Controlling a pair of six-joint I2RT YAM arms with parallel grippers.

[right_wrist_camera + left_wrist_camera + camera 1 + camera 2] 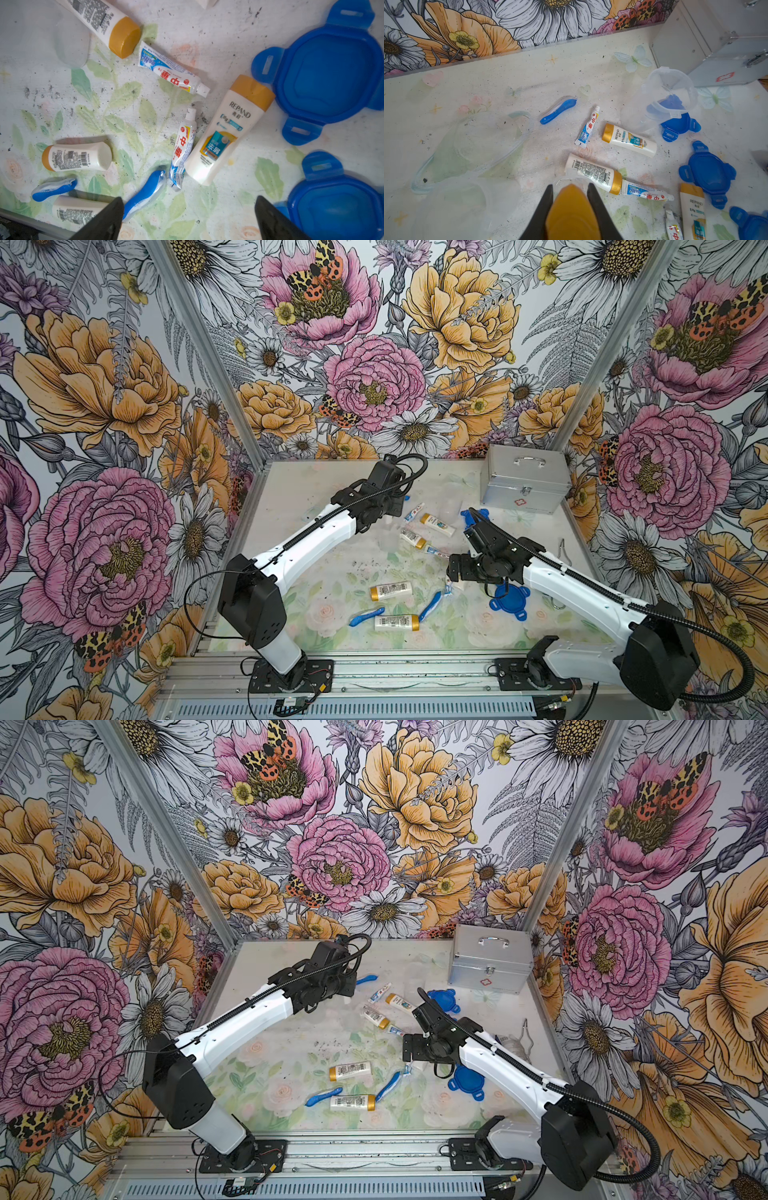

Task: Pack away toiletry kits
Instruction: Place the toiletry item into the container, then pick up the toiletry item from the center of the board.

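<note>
Speckled floral tabletop (529,68): left fingers (542,212) pinch a glossy gold-capped bottle (572,214), right fingers (104,224) spread wide.

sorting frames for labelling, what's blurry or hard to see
Left wrist: the gold cap in the jaws is out of focus. Right wrist: bottle label crisp, jaws blurred. Both top views: the cup by the case almost vanishes.

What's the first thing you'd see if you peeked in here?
Giant pink and orange flowers cover the walls all around. A shiny silver case stands in the far right corner, and the left gripper pinches a gold-capped bottle.
</note>
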